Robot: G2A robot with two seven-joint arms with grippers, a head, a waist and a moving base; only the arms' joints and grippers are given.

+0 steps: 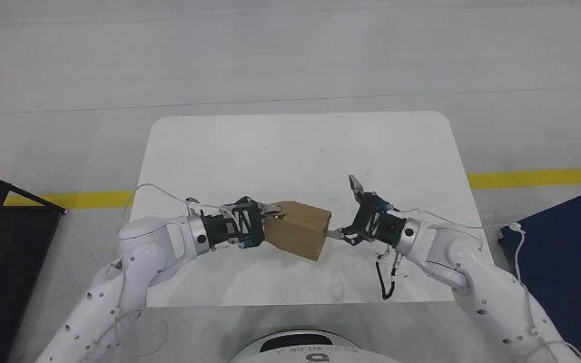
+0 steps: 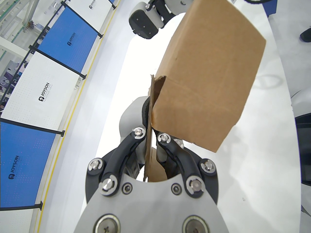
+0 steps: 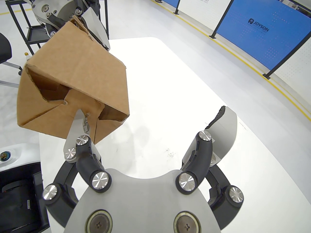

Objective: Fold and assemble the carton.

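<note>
A brown carton [image 1: 302, 229] is held well above the front part of the white table [image 1: 300, 145], between the two arms. My left gripper [image 1: 270, 222] is shut on a flap at one end of it; in the left wrist view that flap [image 2: 148, 132] stands edge-on between the fingers, with the carton [image 2: 209, 73] beyond. My right gripper [image 1: 343, 210] is open at the opposite end. In the right wrist view the carton [image 3: 73, 73] shows its end flaps partly folded in, with gaps. One finger [image 3: 81, 120] touches the flap seam, and the other finger [image 3: 226, 122] stands free over the table.
A black rack [image 1: 18, 218] stands on the floor beyond the table's left edge, and a blue object [image 1: 554, 245] lies off the right edge. A yellow floor line [image 1: 526, 178] runs behind. Bare table [image 3: 170, 86] stretches toward the far side.
</note>
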